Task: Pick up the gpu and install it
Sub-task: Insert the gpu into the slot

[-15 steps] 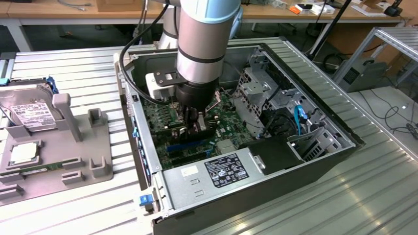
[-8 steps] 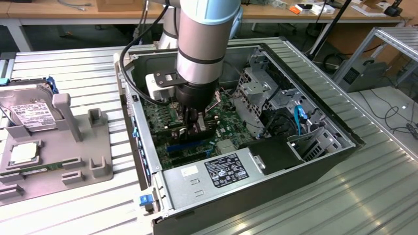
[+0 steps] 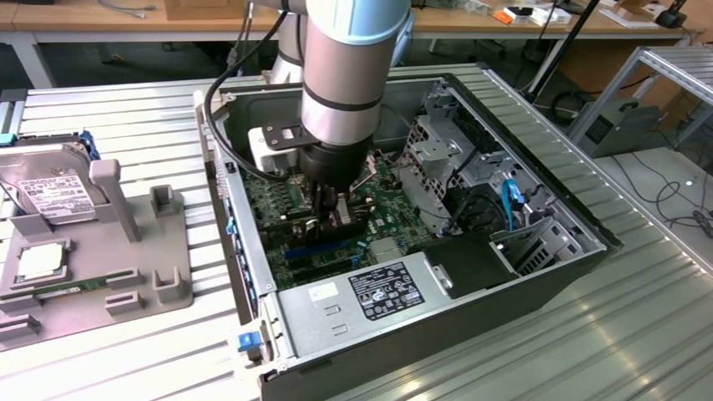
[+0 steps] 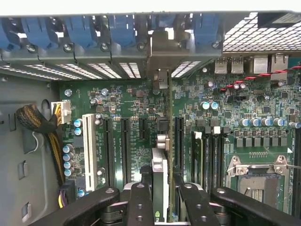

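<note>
Gripper (image 4: 160, 188): we see it clamped on the gpu (image 4: 160, 176) — card edge-on, upright.
Place: centre of exterior frame, inside the open case (image 3: 535, 276) — above the motherboard (image 4: 122, 108).

Reaching straight down from above, arm (image 3: 346, 75) near vertical, wrist low inside. Gripper (image 4: 160, 188) pointing downward, fingers (image 4: 140, 202) closed on the gpu (image 4: 160, 181), card upright and edge-on between them.

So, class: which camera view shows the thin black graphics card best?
The wrist view: the thin black graphics card stands edge-on between the tool fingers, above the motherboard slots. The exterior view shows little of it beneath the arm.
</note>
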